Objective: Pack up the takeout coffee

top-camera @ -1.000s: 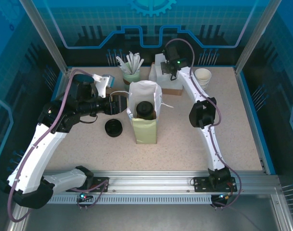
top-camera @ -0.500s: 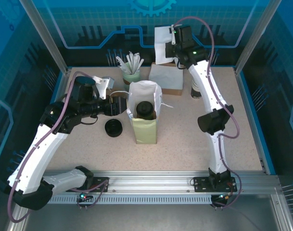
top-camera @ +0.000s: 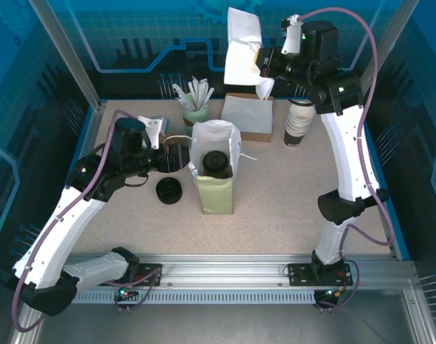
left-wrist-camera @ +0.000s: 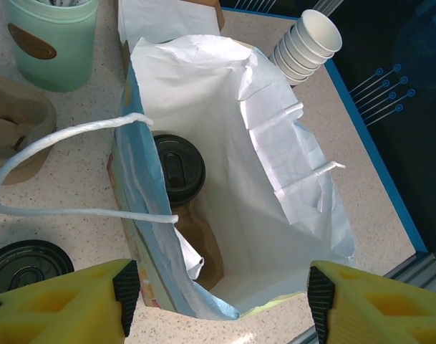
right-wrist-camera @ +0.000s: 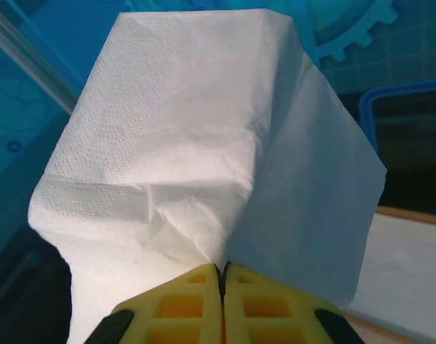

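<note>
The takeout coffee [top-camera: 216, 163] stands inside the open white paper bag [top-camera: 216, 188] at mid-table; only its black lid [left-wrist-camera: 178, 166] shows, down in the bag [left-wrist-camera: 275, 143]. My left gripper [top-camera: 176, 158] sits at the bag's left side, open, its yellow fingers [left-wrist-camera: 74, 301] spread wide on either side of the bag's near end [left-wrist-camera: 218, 301] without touching it. My right gripper [top-camera: 263, 66] is raised high over the back of the table, shut on a white napkin [top-camera: 243, 43] that hangs unfolded from the closed jaws [right-wrist-camera: 223, 271], its sheet [right-wrist-camera: 203, 143] spread in front of them.
A box of napkins [top-camera: 246, 118] sits behind the bag, with a stack of lidless cups [top-camera: 298, 123] to its right and a mint-green cup of stirrers [top-camera: 196, 109] to its left. A loose black lid [top-camera: 169, 190] lies left of the bag. A brown cardboard holder [left-wrist-camera: 13, 136] is nearby.
My right arm has lifted from the napkin box up and to the right, pulling a napkin with it. The left gripper's fingers have spread a little wider beside the bag.
</note>
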